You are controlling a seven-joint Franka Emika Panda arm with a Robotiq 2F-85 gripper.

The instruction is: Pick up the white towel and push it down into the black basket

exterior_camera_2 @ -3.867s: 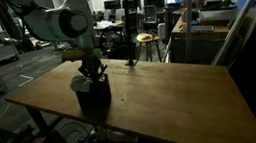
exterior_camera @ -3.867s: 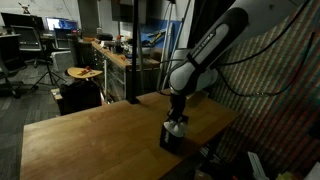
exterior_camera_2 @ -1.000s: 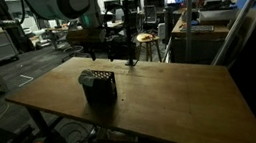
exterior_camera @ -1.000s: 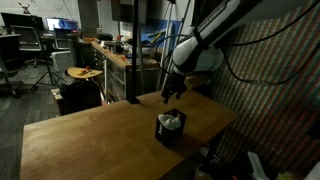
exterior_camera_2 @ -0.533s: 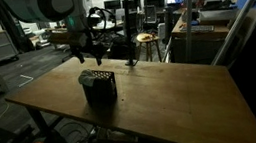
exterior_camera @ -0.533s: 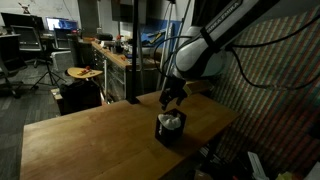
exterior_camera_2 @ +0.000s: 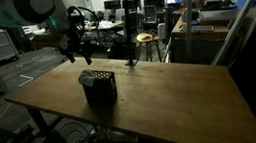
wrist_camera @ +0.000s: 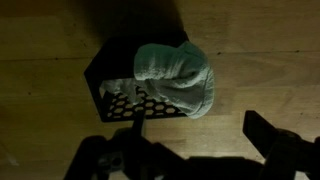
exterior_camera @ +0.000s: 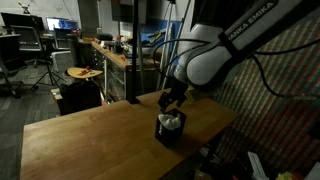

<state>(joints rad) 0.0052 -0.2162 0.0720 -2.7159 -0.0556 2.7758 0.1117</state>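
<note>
The black basket [exterior_camera: 168,131] [exterior_camera_2: 98,87] stands on the wooden table [exterior_camera: 90,135] [exterior_camera_2: 173,101]. The white towel [exterior_camera: 173,120] is bunched inside it, and in the wrist view the towel [wrist_camera: 178,75] bulges over the rim of the basket [wrist_camera: 112,88] on one side. My gripper [exterior_camera: 171,100] [exterior_camera_2: 75,55] hangs above the basket, clear of it. In the wrist view the gripper [wrist_camera: 200,135] is open, its two dark fingers [wrist_camera: 266,135] spread wide with only bare table between them.
A black pole [exterior_camera: 133,50] [exterior_camera_2: 128,21] rises at the table's far edge. A round stool [exterior_camera: 84,74] [exterior_camera_2: 145,39], workbenches and office chairs stand beyond the table. A patterned wall [exterior_camera: 285,110] is close behind the arm.
Earlier the gripper was down in the basket on the towel. It has since lifted out and over the last second drifted sideways above the basket, and has opened; the towel stays in the basket.
</note>
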